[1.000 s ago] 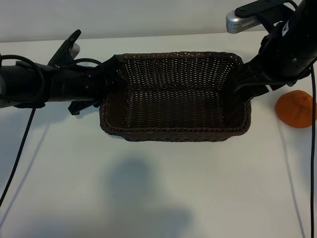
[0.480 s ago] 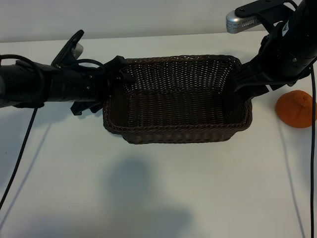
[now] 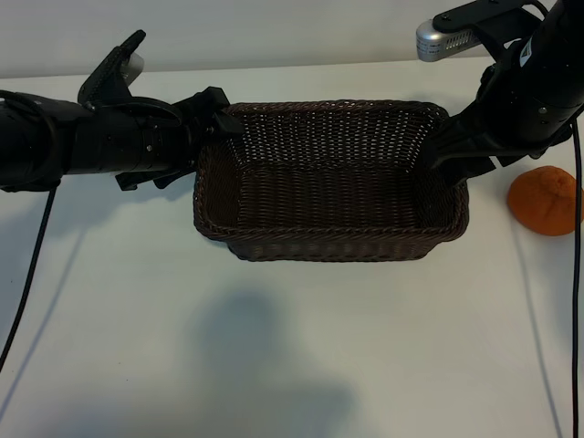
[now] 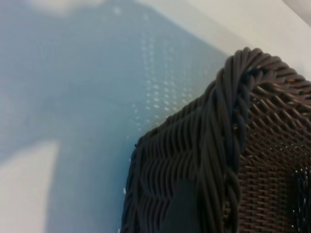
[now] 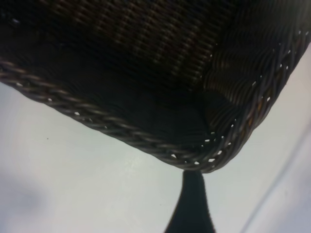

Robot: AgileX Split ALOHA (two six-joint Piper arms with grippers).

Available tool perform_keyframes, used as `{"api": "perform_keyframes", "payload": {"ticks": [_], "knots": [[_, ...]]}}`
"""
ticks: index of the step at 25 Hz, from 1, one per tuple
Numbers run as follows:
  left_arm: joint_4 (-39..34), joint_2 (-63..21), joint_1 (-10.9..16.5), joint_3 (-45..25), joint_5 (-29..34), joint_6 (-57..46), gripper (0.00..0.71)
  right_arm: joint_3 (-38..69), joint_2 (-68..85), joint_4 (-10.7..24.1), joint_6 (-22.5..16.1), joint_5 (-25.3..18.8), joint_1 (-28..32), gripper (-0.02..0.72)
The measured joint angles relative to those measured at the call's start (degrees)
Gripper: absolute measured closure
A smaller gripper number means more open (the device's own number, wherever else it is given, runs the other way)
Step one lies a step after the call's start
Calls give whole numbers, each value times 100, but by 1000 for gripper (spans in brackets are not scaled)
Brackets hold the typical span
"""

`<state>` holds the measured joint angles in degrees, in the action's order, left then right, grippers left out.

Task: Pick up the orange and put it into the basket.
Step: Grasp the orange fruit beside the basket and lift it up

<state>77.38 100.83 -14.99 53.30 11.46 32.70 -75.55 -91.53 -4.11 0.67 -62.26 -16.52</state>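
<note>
**A:** Status? Why both arms on the basket (image 3: 333, 239)?

**B:** It's the biggest thing on the tabletop (image 3: 274, 365), sitting centre-far, and I've got an arm at each end of it. My right gripper (image 3: 444, 151) is at the right end wall. My right wrist view shows one finger (image 5: 193, 206) outside that corner's braided rim, with the rim between my jaws. I'd say that doesn't pin the basket, as it has slid a little to the right.

**A:** Gripping hard?

**B:** Jaws stand fairly wide, straddling the wicker. I read it as closed on the wall, not clamped tight.

**A:** Left?

**B:** My left gripper (image 3: 215, 114) is at the far-left corner, jaws spread wide, not holding anything. The left wrist view is looking down that corner's outside, rim just beside me. Looks like a release stance.

**A:** Orange?

**B:** The orange (image 3: 545, 201) is on the tabletop right of the basket, just past my right arm, apart from the wicker. Untouched. Basket is empty.

**A:** So pick not started.

**B:** Correct. Right arm is nearest the fruit, but it's busy with the basket. It'd need to let go first. Risk: nudging the basket or rolling the orange when swinging over.
</note>
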Motion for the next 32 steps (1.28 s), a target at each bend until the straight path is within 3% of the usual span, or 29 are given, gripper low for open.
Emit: {"api": "perform_keyframes", "payload": {"ticks": [7, 23, 32], "knots": [[-304, -94, 0, 0, 95, -176, 78, 0, 0, 0, 0, -6, 0, 144], [-3489, -407, 0, 6, 633, -2776, 102, 0, 0, 0, 0, -22, 0, 144], [-4090, -841, 0, 34, 812, -3270, 112, 0, 0, 0, 0, -27, 0, 144]]}}
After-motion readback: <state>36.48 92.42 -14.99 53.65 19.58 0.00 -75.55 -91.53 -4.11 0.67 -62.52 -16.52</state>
